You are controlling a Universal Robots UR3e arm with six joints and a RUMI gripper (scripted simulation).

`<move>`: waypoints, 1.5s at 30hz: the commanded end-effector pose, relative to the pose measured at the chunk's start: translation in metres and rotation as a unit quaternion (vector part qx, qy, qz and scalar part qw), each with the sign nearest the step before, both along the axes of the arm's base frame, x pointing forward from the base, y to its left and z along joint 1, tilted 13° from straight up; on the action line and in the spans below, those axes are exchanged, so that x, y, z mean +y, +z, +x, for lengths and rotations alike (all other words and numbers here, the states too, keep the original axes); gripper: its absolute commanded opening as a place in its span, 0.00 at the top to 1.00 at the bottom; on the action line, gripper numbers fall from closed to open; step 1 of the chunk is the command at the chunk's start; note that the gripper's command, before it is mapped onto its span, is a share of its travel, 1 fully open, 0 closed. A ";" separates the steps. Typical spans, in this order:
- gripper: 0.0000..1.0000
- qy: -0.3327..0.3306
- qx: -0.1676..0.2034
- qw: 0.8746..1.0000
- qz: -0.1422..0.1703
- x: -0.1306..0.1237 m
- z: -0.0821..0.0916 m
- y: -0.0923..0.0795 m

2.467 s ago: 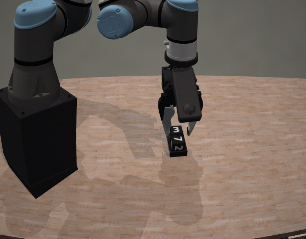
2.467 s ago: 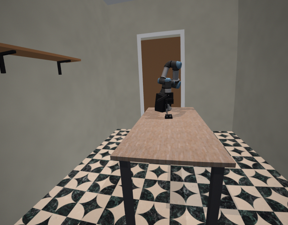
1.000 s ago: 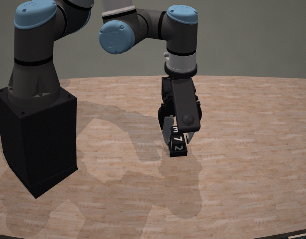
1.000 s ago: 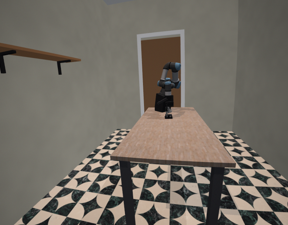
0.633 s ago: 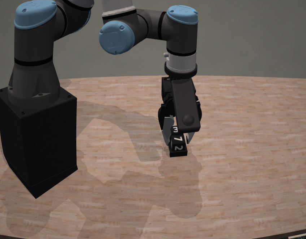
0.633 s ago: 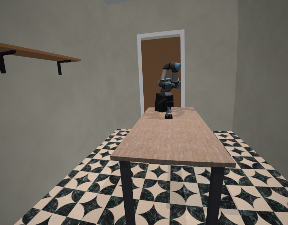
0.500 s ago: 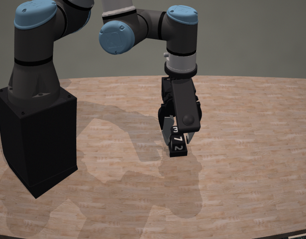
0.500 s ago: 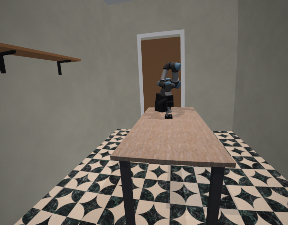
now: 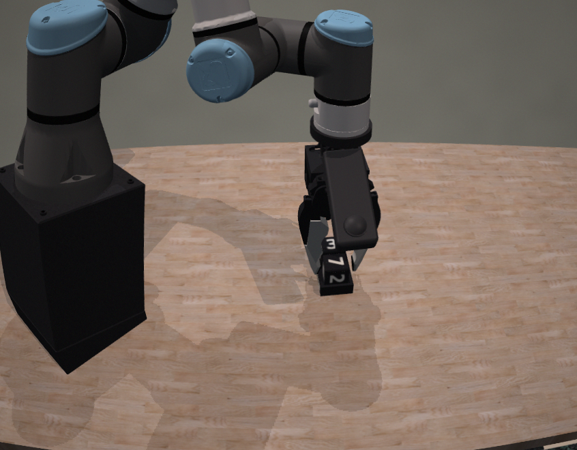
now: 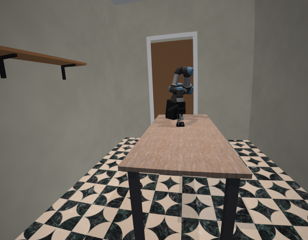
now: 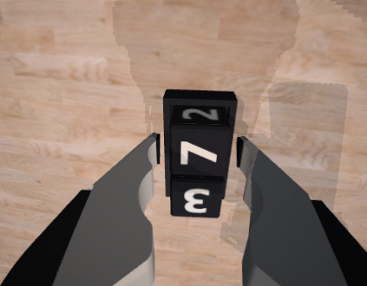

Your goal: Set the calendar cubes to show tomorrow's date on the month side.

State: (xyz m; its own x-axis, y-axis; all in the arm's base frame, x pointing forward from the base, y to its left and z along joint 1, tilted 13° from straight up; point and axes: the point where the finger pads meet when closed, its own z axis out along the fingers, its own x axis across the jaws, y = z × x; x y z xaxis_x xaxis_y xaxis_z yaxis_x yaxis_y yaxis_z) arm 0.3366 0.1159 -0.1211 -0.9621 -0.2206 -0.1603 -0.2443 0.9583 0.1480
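Observation:
The black tray stands on the table with two black cubes. One cube has a 7 on top and a 2 on the side facing the top camera; both digits lie sideways in the wrist view. The other cube is behind it in the top view and shows a 3, upside down in the wrist view. My gripper is partly open, its fingertips beside the 7 cube with gaps on both sides. The month side is not readable, and cube bottoms are hidden.
The wooden table carries the arm's black base block left of the tray in the top view. A wall shelf is far off at the left in the exterior view.

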 end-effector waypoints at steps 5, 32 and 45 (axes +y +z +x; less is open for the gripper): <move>0.89 0.000 -0.001 1.000 0.000 0.000 0.001 0.000; 0.89 0.000 -0.001 1.000 0.000 0.000 0.001 0.000; 0.89 0.000 -0.001 1.000 0.000 -0.001 0.000 0.003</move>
